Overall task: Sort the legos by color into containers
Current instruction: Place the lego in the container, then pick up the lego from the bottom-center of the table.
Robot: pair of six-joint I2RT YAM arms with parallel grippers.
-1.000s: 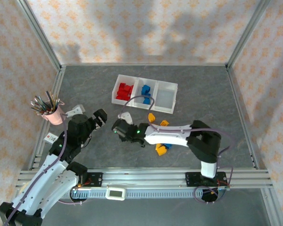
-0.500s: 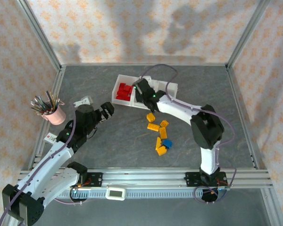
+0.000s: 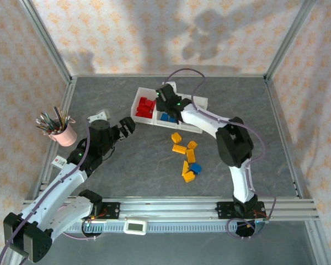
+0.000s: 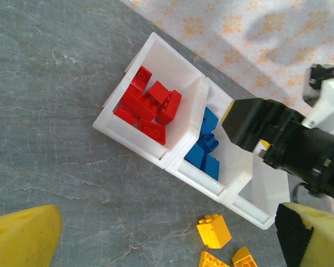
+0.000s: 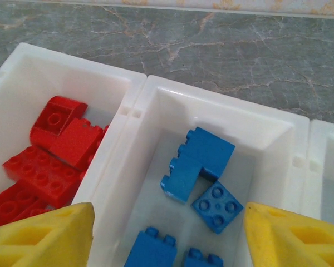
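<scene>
**Near zone.** Six yellow-orange bricks [image 3: 179, 148] and one loose blue brick [image 3: 195, 168] lie on the table [image 3: 127, 160], right of centre and in front of the bins. The blue brick touches the nearest yellow-orange pieces. At left, the left gripper [image 3: 127, 128] hovers above bare table with its fingers [image 4: 22, 236] spread fully apart and nothing between them. It faces the bins. A pink cup of pens [image 3: 63, 134] stands near the left wall and is not part of the sort.

**Far zone.** The row of three bins [image 4: 128, 143] sits at the far centre of the table. The left bin [image 5: 72, 67] holds the red bricks [image 4: 150, 105]. The middle bin [image 5: 222, 105] holds several blue bricks [image 5: 203, 158]. The right bin [image 4: 261, 183] shows no bricks in the part that is visible.

The right gripper [image 3: 165, 99] hangs directly over the middle bin. Its fingers [image 5: 44, 233] stand apart and carry nothing.

**Step in hand.** Judged from this layout, this is the release end of a blue-brick delivery.

**Next move.**
1. Lift the right gripper clear of the bin walls.
2. Bring it back toward the near cluster.
3. Take either the last blue brick or a yellow-orange one, the latter for the right bin.
4. Because the blue brick touches its neighbours, descend with the fingers aligned so they close on one brick alone.
</scene>
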